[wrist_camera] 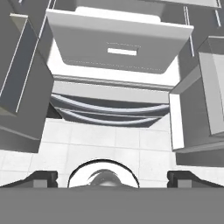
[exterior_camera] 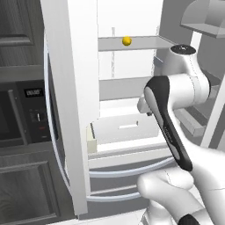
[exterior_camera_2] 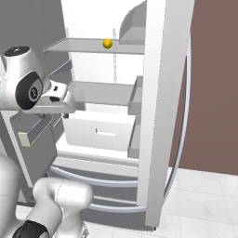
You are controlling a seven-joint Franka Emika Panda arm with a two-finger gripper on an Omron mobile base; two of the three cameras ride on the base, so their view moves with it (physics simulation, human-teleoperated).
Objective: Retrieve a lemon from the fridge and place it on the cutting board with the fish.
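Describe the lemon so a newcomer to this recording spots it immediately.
Look into the open fridge, with its white interior. On the upper grey shelf sits the lemon, a small round yellow ball and the one coloured thing among grey and white.

Left fridge door [exterior_camera: 72, 110] cut off by the top edge of the left base view; it hides the interior's left part. Arm hides the right ends of the lower shelves there. Lemon [exterior_camera: 126, 41] too small to resolve surface detail. Right door [exterior_camera_2: 165, 111] cut off at top.

Lemon [exterior_camera: 126, 41] alone on upper fridge shelf [exterior_camera: 145, 43].
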